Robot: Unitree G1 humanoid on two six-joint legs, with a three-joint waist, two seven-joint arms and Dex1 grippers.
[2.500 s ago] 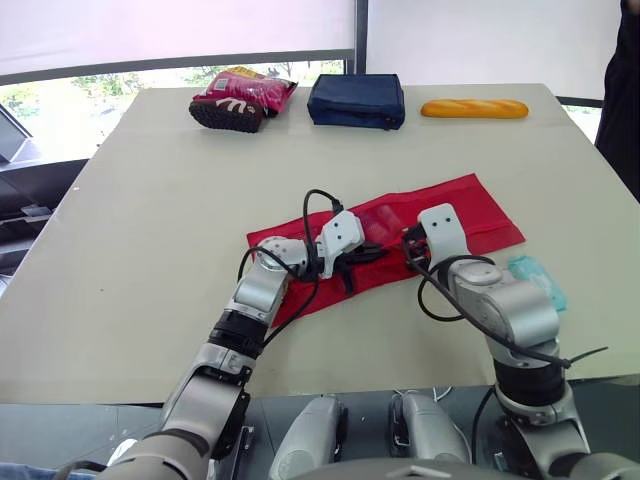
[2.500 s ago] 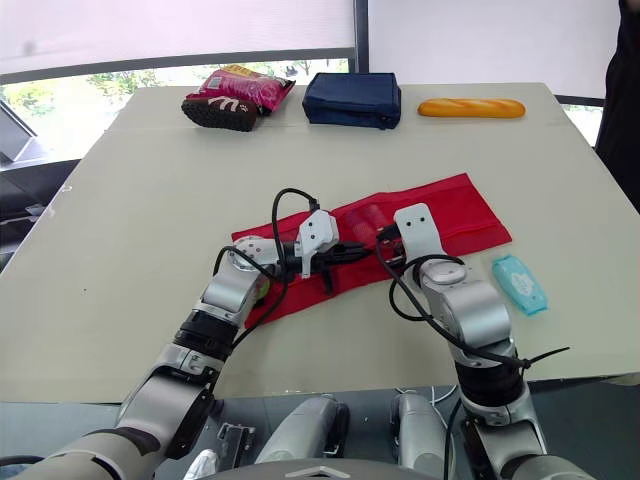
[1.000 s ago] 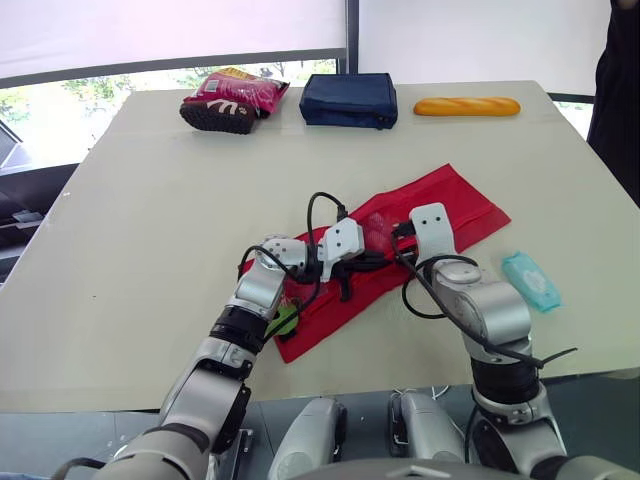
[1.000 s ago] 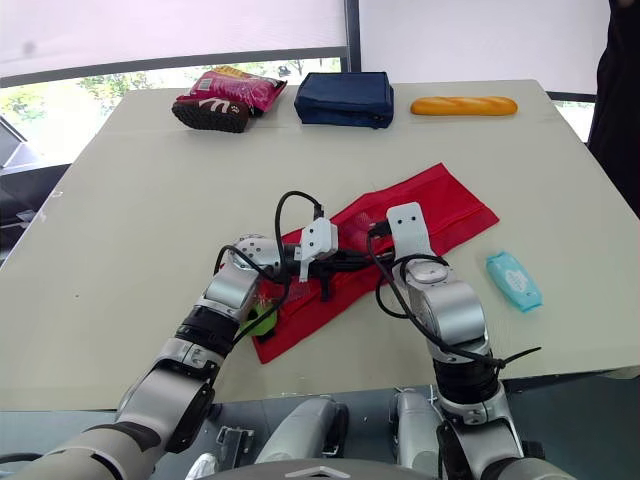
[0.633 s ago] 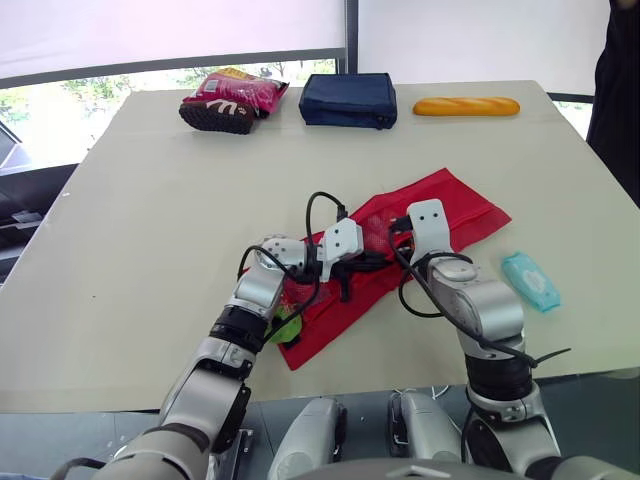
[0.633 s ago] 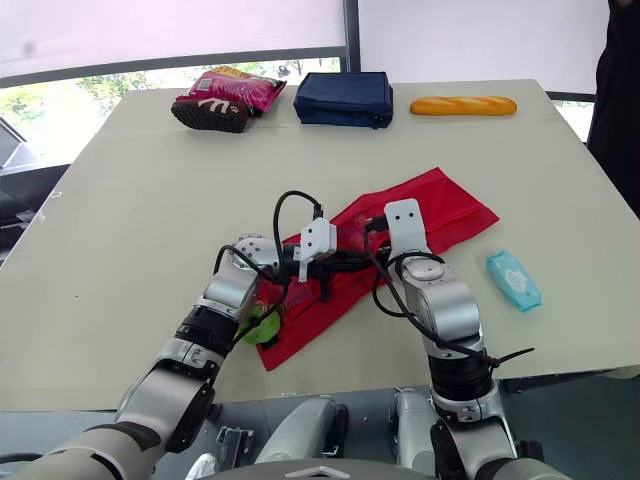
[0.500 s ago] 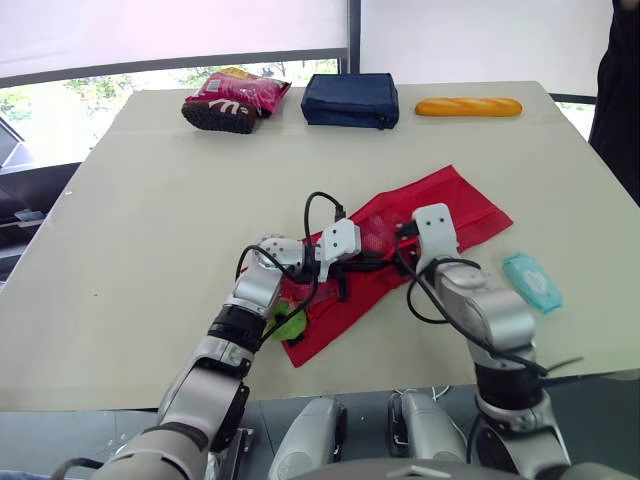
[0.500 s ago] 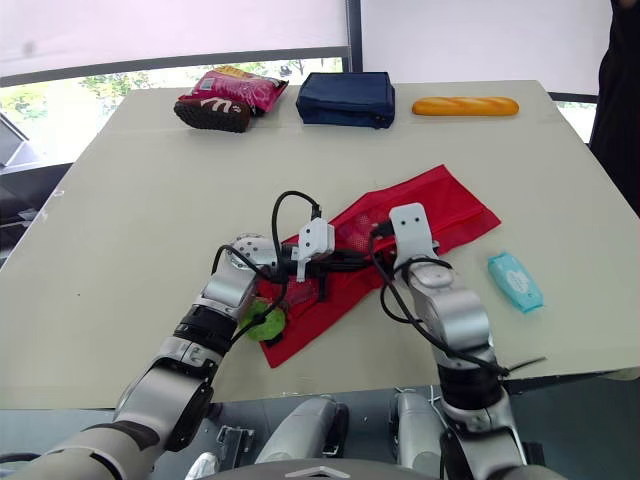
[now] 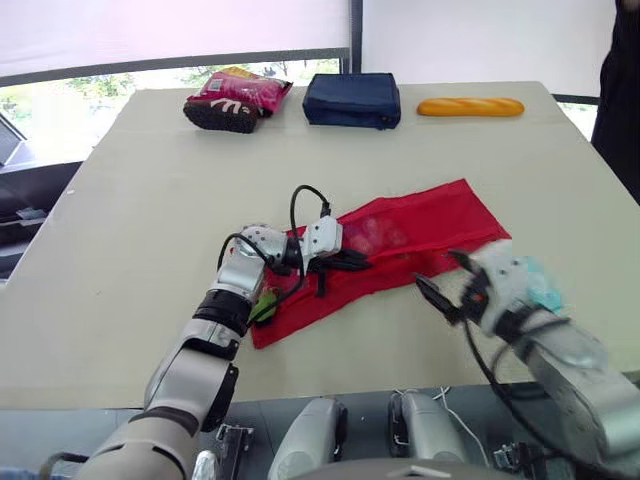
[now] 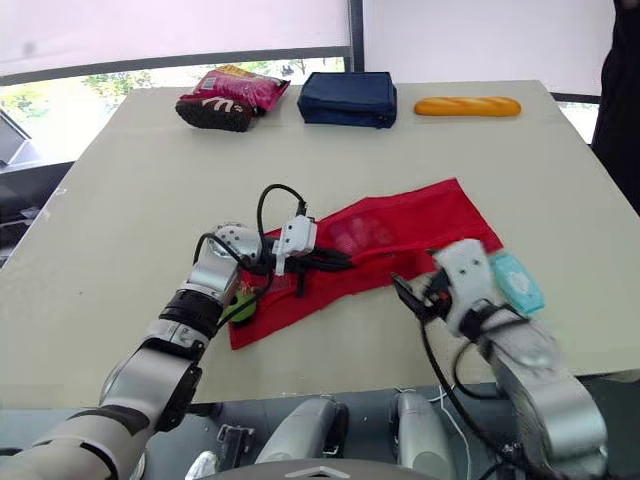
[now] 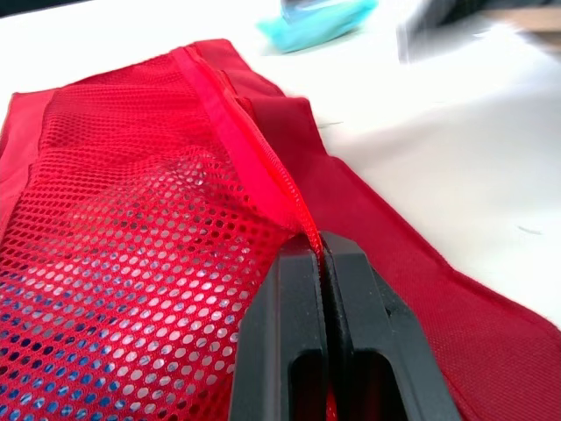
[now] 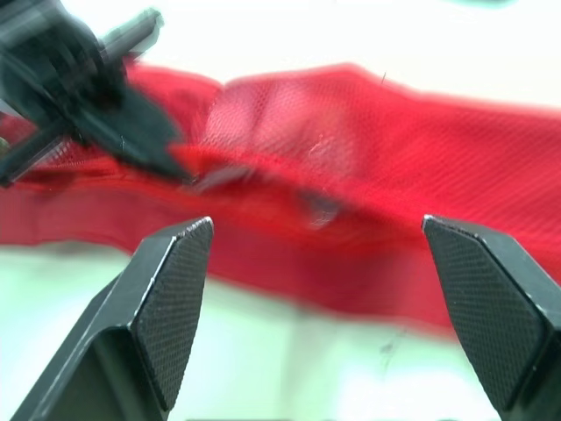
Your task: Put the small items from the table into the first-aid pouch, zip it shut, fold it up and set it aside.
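The red mesh first-aid pouch (image 9: 420,225) lies slantwise across the middle of the table. My left gripper (image 9: 345,262) is shut on the pouch's zipper seam (image 11: 294,206), about midway along it. My right gripper (image 9: 445,278) hangs open just off the pouch's near edge, with nothing between its fingers (image 12: 175,289). A teal packet (image 10: 515,280) lies on the table right behind the right gripper, partly hidden by it. A small green item (image 9: 265,303) sits at the pouch's left end by my left wrist; I cannot tell whether it is inside.
At the far edge lie a pink snack bag (image 9: 240,88) on a dark shoe-like thing (image 9: 212,114), a navy pouch (image 9: 352,98) and a bread loaf (image 9: 470,106). A person's dark sleeve (image 9: 620,90) shows at the right edge.
My right gripper has opened, let go of the pouch and drawn back towards the near table edge. The pouch now lies flatter and further left. The left gripper stays shut on the zipper seam.
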